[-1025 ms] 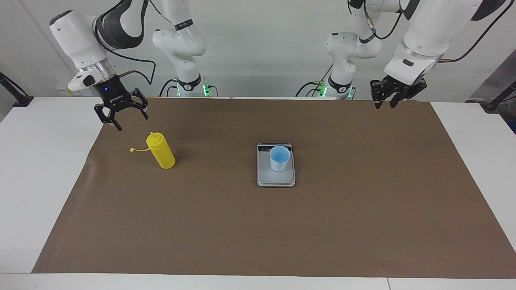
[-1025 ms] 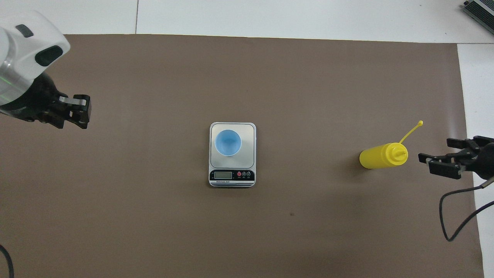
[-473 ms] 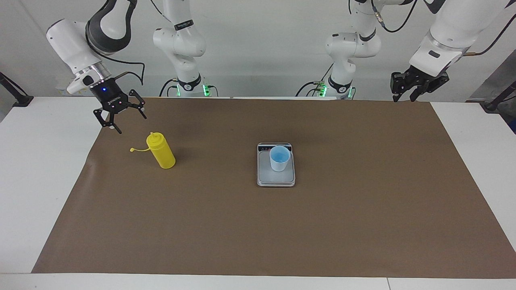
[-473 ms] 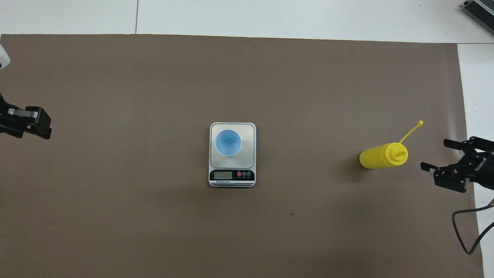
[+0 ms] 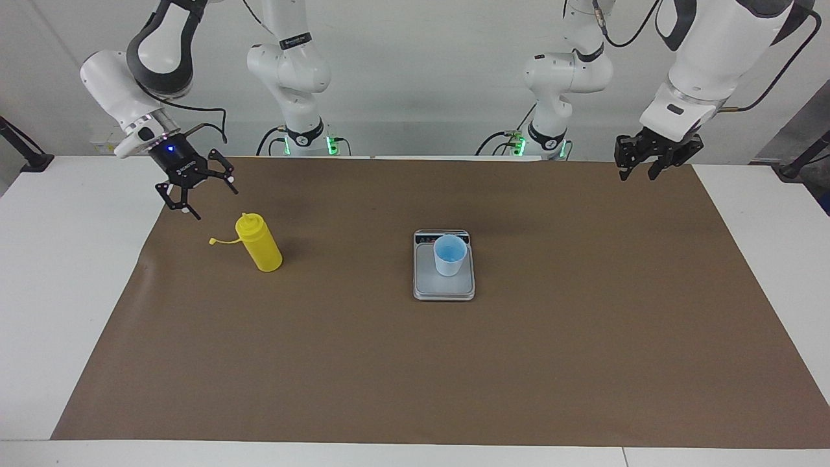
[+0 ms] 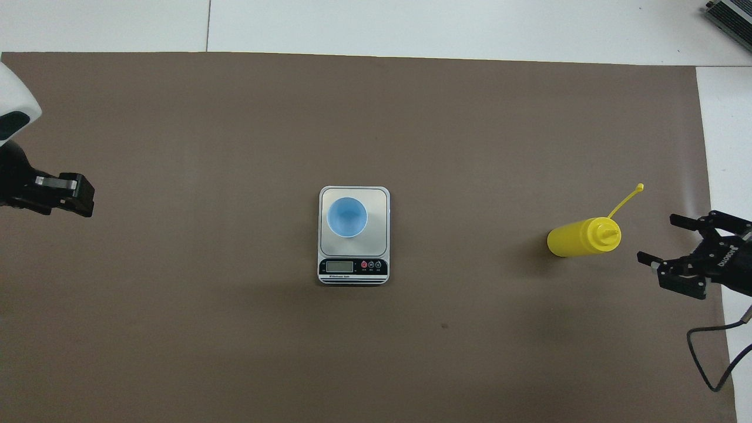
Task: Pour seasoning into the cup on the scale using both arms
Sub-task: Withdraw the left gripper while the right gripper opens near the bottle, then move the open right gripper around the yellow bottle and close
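The yellow seasoning bottle (image 5: 260,248) (image 6: 578,237) stands upright on the brown mat toward the right arm's end, its tethered cap (image 5: 213,242) hanging off to the side. My right gripper (image 5: 211,202) (image 6: 655,238) hovers open just beside the bottle's nozzle, not touching it. The light blue cup (image 5: 449,255) (image 6: 346,217) stands on the silver-grey scale (image 5: 444,288) (image 6: 379,235) at the mat's middle. My left gripper (image 5: 637,175) (image 6: 79,198) hangs over the mat's edge at the left arm's end, its fingertips apart with nothing between them.
The brown mat (image 5: 415,363) covers most of the white table (image 5: 58,279). The scale's display strip (image 6: 352,267) faces the robots. A black cable (image 6: 705,352) trails from the right wrist near the mat's edge.
The left gripper swung out toward its end of the table, then came slightly back and lower, its fingers spreading a little. The right gripper turned and came down slightly beside the bottle.
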Motion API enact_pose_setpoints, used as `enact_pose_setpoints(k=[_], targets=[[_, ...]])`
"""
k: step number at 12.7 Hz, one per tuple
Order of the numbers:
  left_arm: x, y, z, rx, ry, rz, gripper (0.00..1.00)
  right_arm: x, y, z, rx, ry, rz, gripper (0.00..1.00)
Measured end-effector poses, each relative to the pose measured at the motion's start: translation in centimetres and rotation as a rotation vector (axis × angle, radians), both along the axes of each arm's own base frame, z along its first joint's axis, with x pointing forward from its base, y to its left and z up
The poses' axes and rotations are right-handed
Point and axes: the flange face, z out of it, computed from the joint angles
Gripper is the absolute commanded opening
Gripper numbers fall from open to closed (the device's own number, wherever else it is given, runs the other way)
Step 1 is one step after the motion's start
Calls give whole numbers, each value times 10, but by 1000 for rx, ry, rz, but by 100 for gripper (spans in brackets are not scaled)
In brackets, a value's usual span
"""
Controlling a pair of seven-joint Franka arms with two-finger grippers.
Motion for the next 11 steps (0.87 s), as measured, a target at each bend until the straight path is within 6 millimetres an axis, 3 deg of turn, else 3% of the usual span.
enact_pose_setpoints(k=[3, 9, 10, 11], targets=[[-2, 0, -3, -4, -14, -1, 63, 0, -13, -39, 58, -54, 63, 100], [-20, 6, -8, -5, -9, 10, 68, -1, -19, -81, 131, -149, 159, 100], [-22, 13, -7, -5, -11, 23, 73, 0, -17, -84, 146, -161, 163, 100], [-23, 20, -6, -4, -11, 36, 87, 0, -16, -85, 160, -172, 164, 100]])
